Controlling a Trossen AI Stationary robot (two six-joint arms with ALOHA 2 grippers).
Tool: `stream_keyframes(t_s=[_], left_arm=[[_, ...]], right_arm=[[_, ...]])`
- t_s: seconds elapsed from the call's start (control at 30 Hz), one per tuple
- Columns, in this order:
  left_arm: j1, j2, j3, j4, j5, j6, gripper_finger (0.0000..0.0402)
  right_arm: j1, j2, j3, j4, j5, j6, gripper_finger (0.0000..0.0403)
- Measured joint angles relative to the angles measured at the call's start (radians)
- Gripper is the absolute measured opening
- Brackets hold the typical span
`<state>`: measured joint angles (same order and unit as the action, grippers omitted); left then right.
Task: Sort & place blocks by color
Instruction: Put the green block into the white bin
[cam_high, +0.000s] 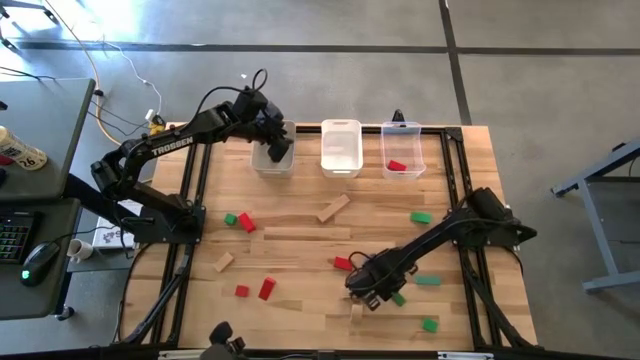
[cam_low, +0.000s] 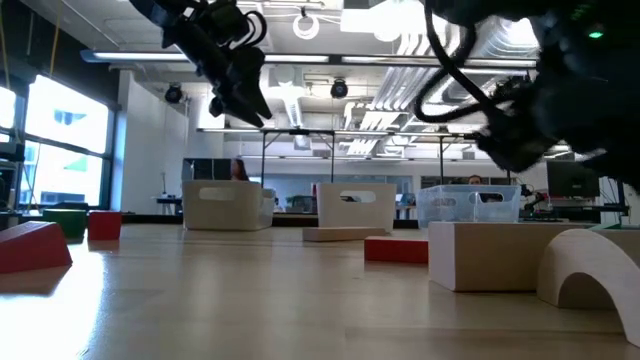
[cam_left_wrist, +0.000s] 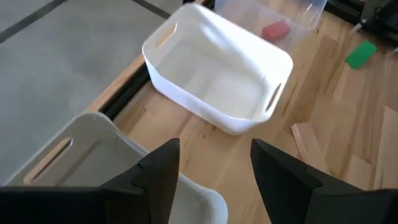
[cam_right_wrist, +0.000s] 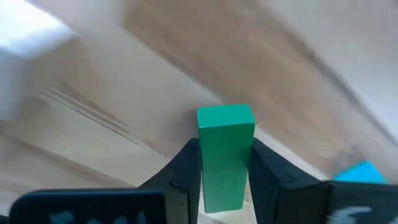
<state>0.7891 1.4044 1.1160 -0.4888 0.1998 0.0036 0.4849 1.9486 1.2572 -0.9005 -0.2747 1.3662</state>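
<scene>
My right gripper (cam_right_wrist: 225, 180) squeezes a green block (cam_right_wrist: 225, 155) at lower right, one red block (cam_high: 397, 166) is binned, and many blocks still wait.

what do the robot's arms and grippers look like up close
Both arms are black, jointed and slim. The left arm carries white TROSSEN lettering on its link, and a dark cable loops above its wrist. Each gripper, left and right, ends in two flat, matte dark fingers.

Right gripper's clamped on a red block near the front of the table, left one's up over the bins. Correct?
Not quite: the block is green, not red. The right wrist view shows the right gripper shut on a green block. The rest holds: the left gripper hangs over the leftmost bin.
</scene>
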Motion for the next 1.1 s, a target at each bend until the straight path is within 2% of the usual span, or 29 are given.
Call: stream_keyframes(t_s=[0.43,0.83,1.1], left_arm=[[-0.017,0.000,0.000,-0.059,-0.001,0.000,0.0186],[-0.077,0.000,0.000,-0.098,0.000,0.014,0.0186],[-0.114,0.000,0.000,-0.155,-0.001,-0.016,0.0186]], right_arm=[[-0.114,-0.150,0.001,0.026,0.208,-0.043,0.0076],[-0.324,-0.280,0.003,0.037,0.345,-0.328,0.0076],[-0.499,-0.288,0.003,0.113,0.344,-0.567,0.0076]])
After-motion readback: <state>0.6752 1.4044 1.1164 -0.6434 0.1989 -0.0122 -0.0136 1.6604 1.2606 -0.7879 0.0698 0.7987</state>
